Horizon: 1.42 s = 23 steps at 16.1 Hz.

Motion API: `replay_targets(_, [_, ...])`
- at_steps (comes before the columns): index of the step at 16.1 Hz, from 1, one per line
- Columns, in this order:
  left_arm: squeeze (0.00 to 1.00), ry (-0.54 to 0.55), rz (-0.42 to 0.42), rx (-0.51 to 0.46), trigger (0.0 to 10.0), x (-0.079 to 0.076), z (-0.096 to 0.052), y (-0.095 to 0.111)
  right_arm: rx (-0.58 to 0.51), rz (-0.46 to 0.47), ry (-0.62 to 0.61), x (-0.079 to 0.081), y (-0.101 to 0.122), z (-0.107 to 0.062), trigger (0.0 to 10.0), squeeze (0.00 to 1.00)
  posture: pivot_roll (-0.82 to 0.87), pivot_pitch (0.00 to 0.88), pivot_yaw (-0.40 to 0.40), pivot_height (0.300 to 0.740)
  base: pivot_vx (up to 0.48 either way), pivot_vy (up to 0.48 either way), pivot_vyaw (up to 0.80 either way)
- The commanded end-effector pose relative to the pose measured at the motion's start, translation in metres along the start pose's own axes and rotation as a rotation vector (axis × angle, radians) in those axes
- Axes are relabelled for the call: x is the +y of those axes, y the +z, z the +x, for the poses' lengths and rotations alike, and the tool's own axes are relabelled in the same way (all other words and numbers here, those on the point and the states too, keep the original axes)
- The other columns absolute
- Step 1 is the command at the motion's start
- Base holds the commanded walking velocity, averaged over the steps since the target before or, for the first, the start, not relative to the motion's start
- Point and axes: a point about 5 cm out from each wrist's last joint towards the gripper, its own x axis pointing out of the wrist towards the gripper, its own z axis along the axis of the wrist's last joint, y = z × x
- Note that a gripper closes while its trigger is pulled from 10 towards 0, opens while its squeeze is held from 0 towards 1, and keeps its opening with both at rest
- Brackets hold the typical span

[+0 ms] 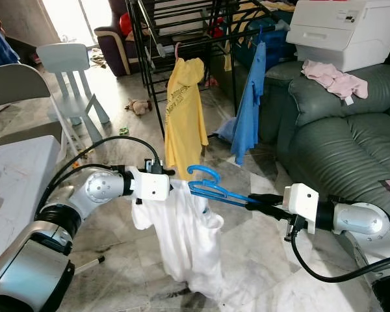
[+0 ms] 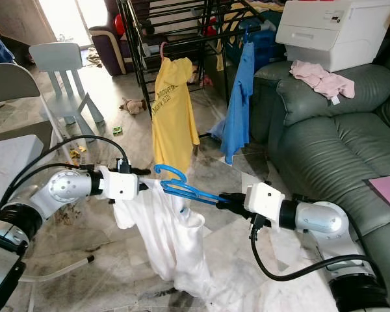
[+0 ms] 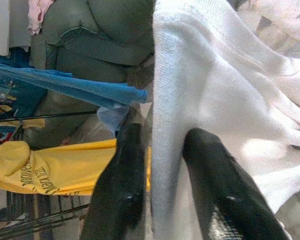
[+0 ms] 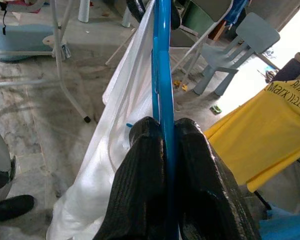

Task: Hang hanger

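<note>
Right gripper [image 4: 166, 131] clamped on blue plastic hanger [image 1: 211, 188], held mid-air above marble floor [image 1: 260, 247]. Left gripper [image 3: 162, 150] pinching white knit garment [image 1: 182, 234] draped from hanger.

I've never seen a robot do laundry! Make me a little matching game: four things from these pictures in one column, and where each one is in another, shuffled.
Things:
1. blue plastic hanger
2. white knit garment
3. yellow printed shirt
4. pink crumpled cloth

Places:
A. hanging on the black drying rack
B. lying on the grey-green sofa
C. clamped in the right gripper
D. pinched in the left gripper, drooping toward the floor

Pairs: 1-C, 2-D, 3-A, 4-B
</note>
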Motion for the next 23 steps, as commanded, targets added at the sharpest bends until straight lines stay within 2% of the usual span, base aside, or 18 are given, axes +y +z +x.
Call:
replay_targets(1, [0.0, -0.011, 0.005, 0.007, 0.0, 0.004, -0.001, 0.0, -0.04, -0.052, 0.005, -0.002, 0.009, 0.006, 10.0, 0.0, -0.1, 0.0, 0.113, 0.74, 0.0, 0.0, 0.0])
replay_targets(7, [0.0, -0.029, -0.027, 0.008, 0.0, -0.004, 0.0, -0.003, -0.039, -0.078, -0.012, -0.005, 0.009, 0.01, 10.0, 0.0, -0.1, 0.0, 0.096, 0.74, 0.0, 0.0, 0.0])
replay_targets(12, [0.0, -0.027, -0.042, 0.014, 0.0, -0.005, 0.0, -0.005, -0.034, -0.088, -0.053, -0.011, 0.008, 0.012, 10.0, 0.0, -0.1, 0.0, 0.09, 0.74, 0.0, 0.0, 0.0])
replay_targets(13, [0.0, -0.025, -0.047, 0.015, 0.0, -0.006, -0.001, -0.005, -0.026, -0.074, -0.056, -0.012, 0.006, 0.012, 10.0, 1.0, -0.1, 0.0, 0.088, 0.74, 0.0, 0.0, 0.0])
replay_targets(15, [0.0, -0.02, -0.059, 0.028, 0.0, -0.006, -0.003, -0.008, 0.004, -0.077, -0.069, -0.018, 0.005, 0.011, 10.0, 1.0, -0.1, 0.0, 0.084, 0.74, 0.0, 0.0, 0.0])
replay_targets(17, [0.0, -0.011, -0.062, 0.047, 0.0, -0.006, -0.005, -0.011, 0.059, -0.043, -0.147, -0.03, 0.0, 0.009, 10.0, 1.0, -0.1, 0.0, 0.084, 0.74, 0.0, 0.0, 0.0])
replay_targets(18, [0.0, -0.011, -0.072, 0.058, 0.0, -0.007, -0.007, -0.014, 0.022, -0.031, -0.156, -0.036, 0.006, 0.009, 10.0, 1.0, -0.09, 0.0, 0.083, 0.74, 0.0, 0.0, 0.0])
replay_targets(22, [0.0, -0.012, -0.086, 0.108, 0.0, -0.009, -0.009, -0.02, 0.032, -0.013, -0.094, -0.045, 0.011, 0.001, 10.0, 1.0, -0.09, 0.0, 0.084, 0.74, 0.0, 0.0, 0.0])
replay_targets(23, [0.0, 0.008, -0.102, 0.118, 0.0, -0.008, -0.009, -0.021, 0.015, 0.033, -0.046, -0.045, 0.014, -0.003, 10.0, 1.0, -0.1, 0.0, 0.085, 0.74, 0.0, 0.0, 0.0])
